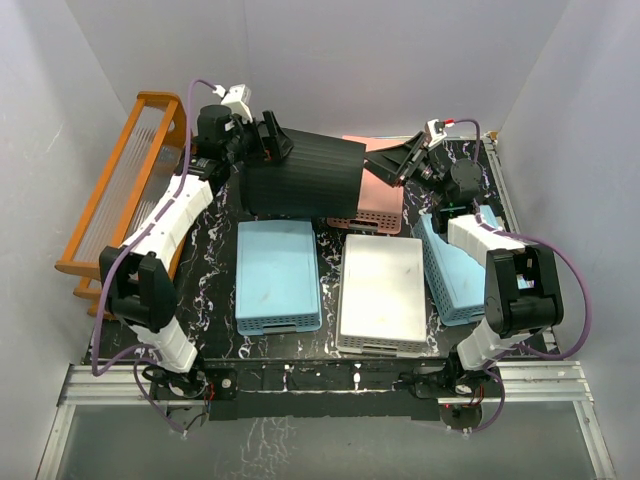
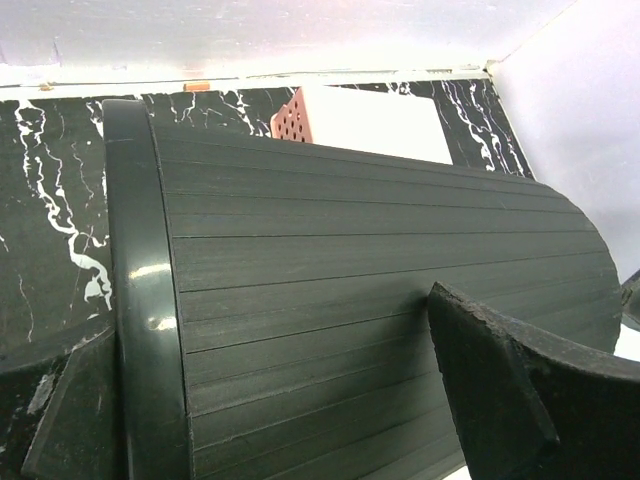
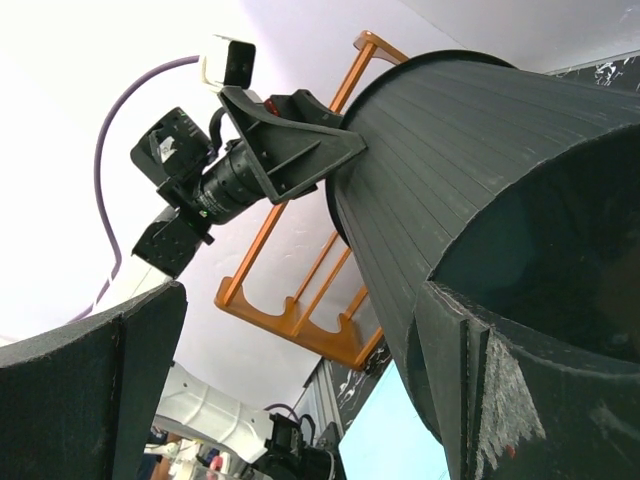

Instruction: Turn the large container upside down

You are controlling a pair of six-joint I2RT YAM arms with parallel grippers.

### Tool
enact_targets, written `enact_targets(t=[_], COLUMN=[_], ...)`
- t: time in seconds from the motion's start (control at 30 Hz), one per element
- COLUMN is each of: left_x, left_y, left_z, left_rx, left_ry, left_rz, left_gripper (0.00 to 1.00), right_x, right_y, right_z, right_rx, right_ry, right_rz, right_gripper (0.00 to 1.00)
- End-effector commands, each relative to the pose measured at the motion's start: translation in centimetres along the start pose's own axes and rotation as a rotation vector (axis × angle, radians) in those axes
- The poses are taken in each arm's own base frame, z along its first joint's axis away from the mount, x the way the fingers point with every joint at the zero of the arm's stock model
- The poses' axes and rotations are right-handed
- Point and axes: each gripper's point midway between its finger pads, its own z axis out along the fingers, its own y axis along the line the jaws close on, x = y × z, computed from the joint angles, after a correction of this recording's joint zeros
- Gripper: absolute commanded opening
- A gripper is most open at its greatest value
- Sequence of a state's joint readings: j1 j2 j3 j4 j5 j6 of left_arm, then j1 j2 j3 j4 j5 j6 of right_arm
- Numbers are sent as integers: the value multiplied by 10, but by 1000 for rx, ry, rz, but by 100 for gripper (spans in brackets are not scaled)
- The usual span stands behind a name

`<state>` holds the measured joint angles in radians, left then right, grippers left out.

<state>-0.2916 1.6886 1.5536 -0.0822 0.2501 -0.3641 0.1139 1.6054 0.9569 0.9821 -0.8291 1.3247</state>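
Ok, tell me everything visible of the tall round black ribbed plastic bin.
The tall round black ribbed plastic bin lies on its side across the far end of the table, matte, slightly tapered, ribs running lengthwise. Its thick smooth rim faces the left gripper, its narrower end the right gripper; both grippers look open. It partly hides a pink lattice basket.

The left arm [image 1: 165, 225] reaches far forward, the left gripper [image 1: 270, 140] spread wide. The right arm [image 1: 490, 250] extends forward and bends inward, the right gripper [image 1: 400, 160] pointing left, fingers wide apart.
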Motion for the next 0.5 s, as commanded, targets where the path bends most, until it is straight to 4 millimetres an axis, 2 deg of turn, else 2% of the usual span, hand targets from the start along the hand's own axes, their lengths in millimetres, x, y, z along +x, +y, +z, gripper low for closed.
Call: enact_targets(t=[0.0,0.23,0.47], left_x=[30,66,96], left_y=[-26,-2,22], left_z=[15,41,60], left_rx=[142,100,56], left_ry=[92,170,246], left_rz=[52,64,119], left_gripper=[99,99,99], right_x=[-3,-9,0], right_y=[67,84,91], right_z=[18,25,44], right_rx=[-174,-189,-207], right_ry=[11,9,39], right_rz=[-140,-181,-195], right_gripper=[98,98,98])
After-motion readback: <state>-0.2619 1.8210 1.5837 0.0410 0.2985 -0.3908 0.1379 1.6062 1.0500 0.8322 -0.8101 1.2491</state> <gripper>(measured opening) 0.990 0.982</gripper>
